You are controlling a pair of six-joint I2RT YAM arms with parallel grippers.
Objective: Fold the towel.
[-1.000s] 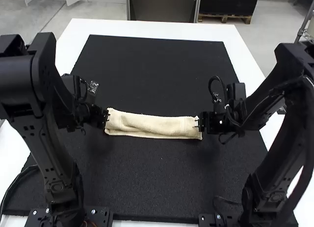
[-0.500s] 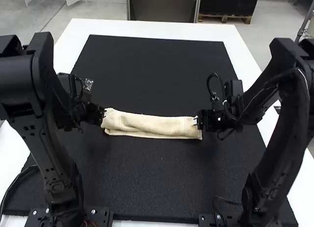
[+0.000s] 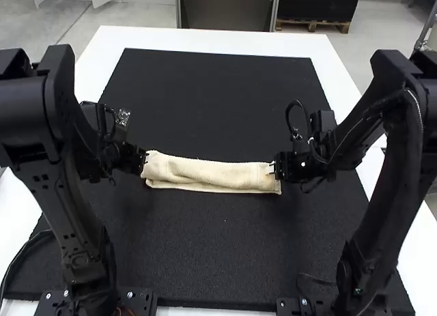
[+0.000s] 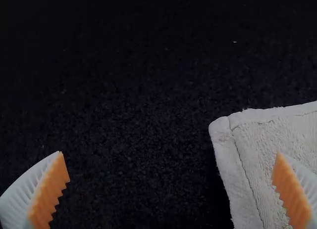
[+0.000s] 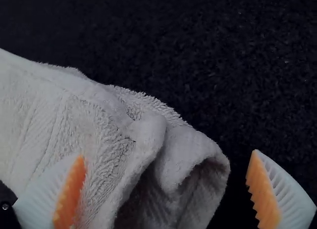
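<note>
White table (image 3: 205, 39), black mat (image 3: 218, 104) on top, pale grey floor (image 3: 147, 17) beyond, wooden pallet (image 3: 312, 25) beneath a dark block (image 3: 319, 5)

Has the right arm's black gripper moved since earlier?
Yes, the right gripper shifted slightly left in the high view, away from the right edge of the rectangular black mat.

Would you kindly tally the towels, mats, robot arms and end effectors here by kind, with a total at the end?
Towels: 1 (cream towel)
Mats: 1 (black mat)
Robot arms: 2 (left arm, right arm)
End effectors: 2 (left end effector, right end effector)
Total: 6
</note>
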